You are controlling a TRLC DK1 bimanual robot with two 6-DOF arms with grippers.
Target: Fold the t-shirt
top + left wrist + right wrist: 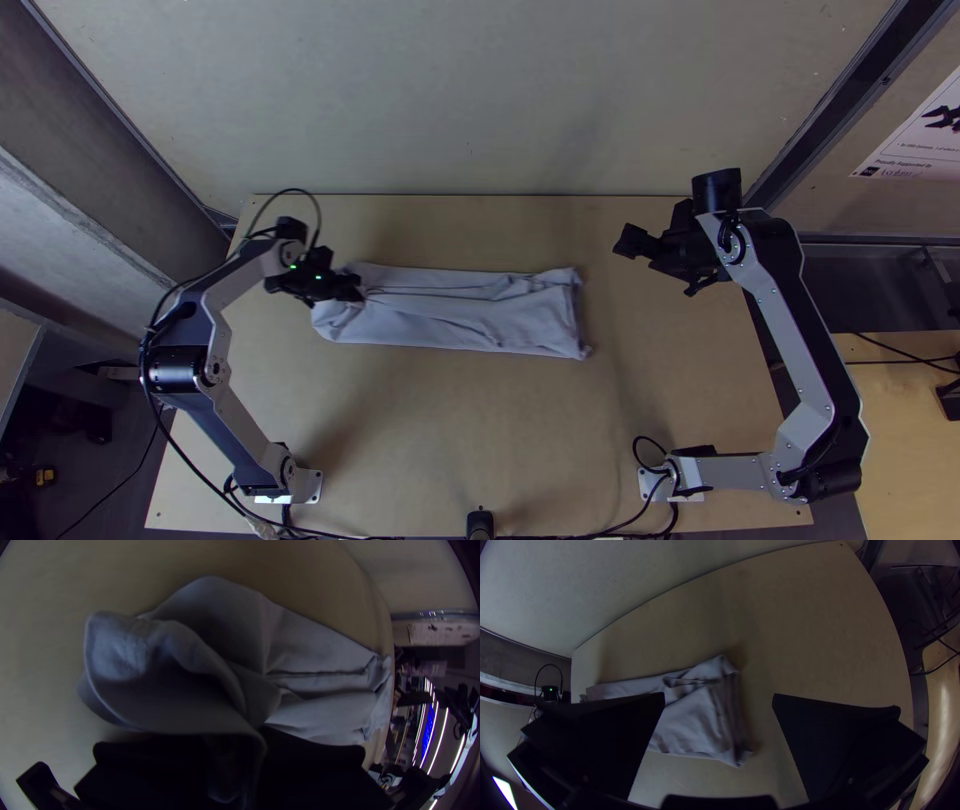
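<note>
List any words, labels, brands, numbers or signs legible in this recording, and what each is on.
White sheet at the top view's right edge: printed lines, too small to read.
T-shirt: no legible print.
Nothing can be quoted with confidence.

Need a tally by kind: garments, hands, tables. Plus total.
Garments: 1 (T-shirt)
Hands: 2 (left hand, shut on the T-shirt; right hand, open and off it)
Tables: 1 (light wooden table)
Total: 4
</note>
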